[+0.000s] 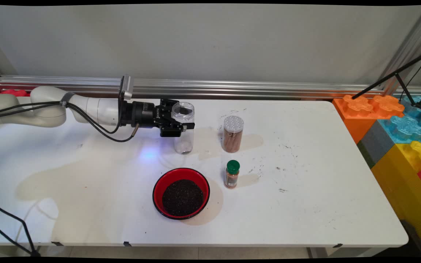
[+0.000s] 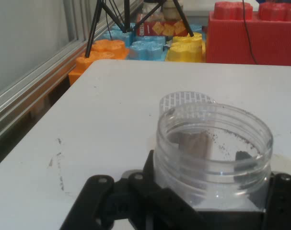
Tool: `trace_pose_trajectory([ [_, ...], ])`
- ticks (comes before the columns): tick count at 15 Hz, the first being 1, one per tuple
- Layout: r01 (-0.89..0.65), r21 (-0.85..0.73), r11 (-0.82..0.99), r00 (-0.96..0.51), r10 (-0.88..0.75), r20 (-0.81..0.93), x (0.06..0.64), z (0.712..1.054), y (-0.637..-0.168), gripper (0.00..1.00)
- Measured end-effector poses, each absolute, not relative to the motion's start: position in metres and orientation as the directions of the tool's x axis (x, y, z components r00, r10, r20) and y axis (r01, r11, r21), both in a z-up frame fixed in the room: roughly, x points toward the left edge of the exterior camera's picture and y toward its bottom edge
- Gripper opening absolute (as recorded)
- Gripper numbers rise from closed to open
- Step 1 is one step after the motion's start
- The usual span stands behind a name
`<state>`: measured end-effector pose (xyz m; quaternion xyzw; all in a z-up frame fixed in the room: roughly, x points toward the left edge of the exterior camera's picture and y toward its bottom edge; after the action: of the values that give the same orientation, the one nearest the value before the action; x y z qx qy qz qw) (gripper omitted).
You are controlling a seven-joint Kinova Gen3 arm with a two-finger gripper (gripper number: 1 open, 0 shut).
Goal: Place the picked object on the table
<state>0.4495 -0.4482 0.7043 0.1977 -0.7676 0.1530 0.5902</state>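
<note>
Clear jar (image 1: 183, 128): plastic, no lid, mouth open at the top, almost nothing inside, only a few dark specks on the wall. Stands straight up, bottom at or just above the surface, cannot tell which.
Claw (image 1: 181, 128): black, comes in flat from the left, closed around the clear jar just under its rim. One finger on each side, so the jar stays upright and does not tip.
Hand view: looks over the jar's open mouth (image 2: 215, 139); black claw parts (image 2: 135, 201) hug the jar from below on both sides.
Brown jar (image 1: 232, 134): tall, full of thin brown sticks, grey lid with rows of printed marks on top. Stands just to the right of the clear jar, not touching it.
Small bottle (image 1: 231, 174): green cap, orange-brown powder inside. Stands in front of the brown jar, near the bowl, cap shut so nothing spills.
Red bowl (image 1: 181, 193): black rim, full of dark crumbs like soil. Sits in front of the clear jar, nearer the camera, flat on the surface.
Surface (image 1: 305, 190): white, with pale stains and small dark crumbs scattered on the right.
Big toy blocks (image 1: 397, 124): orange, blue, yellow, stacked past the right end of the surface, well away from the claw.
</note>
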Motion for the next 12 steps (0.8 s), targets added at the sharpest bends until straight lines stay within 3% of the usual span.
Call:
trace_pose_trajectory([
  [12, -0.484, -0.017, 0.875, -0.234, -0.111, 0.966, 0.4433, 0.7, -0.4491, 0.0],
])
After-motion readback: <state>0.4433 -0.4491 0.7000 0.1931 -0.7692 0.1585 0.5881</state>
